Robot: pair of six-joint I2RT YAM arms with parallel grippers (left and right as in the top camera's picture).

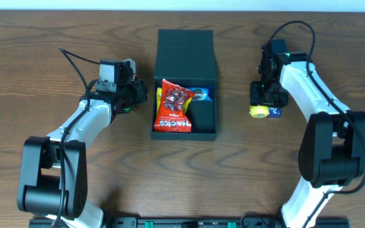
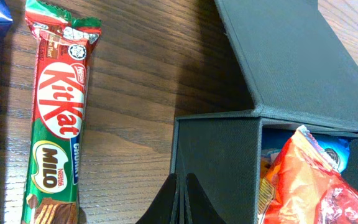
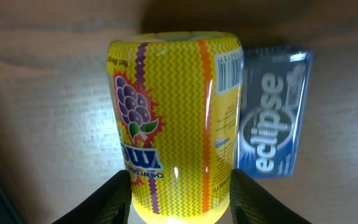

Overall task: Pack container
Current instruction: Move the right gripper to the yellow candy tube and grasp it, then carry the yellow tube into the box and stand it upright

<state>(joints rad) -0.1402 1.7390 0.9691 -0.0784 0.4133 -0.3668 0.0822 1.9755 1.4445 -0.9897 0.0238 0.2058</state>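
Overhead, the container point(image 1: 185, 50) is seen lid-open on the desk point(image 1: 37, 50), with the left gripper point(image 1: 139, 95) just left of it. At the left wrist, that gripper is seen closed and empty. At the right wrist, a yellow tub point(image 3: 173, 118), right of the container, is flanked by the right gripper point(image 3: 180, 190); whether it is held cannot be told.

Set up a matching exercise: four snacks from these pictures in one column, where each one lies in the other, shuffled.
Things:
1. KitKat bar
2. red snack packet
3. yellow candy tub
4. Eclipse pack

Places:
A. between the right gripper's fingers
B. inside the container
C. on the table outside the container, on the left arm's side
D. on the table right beside the yellow candy tub

Pairs: 1-C, 2-B, 3-A, 4-D
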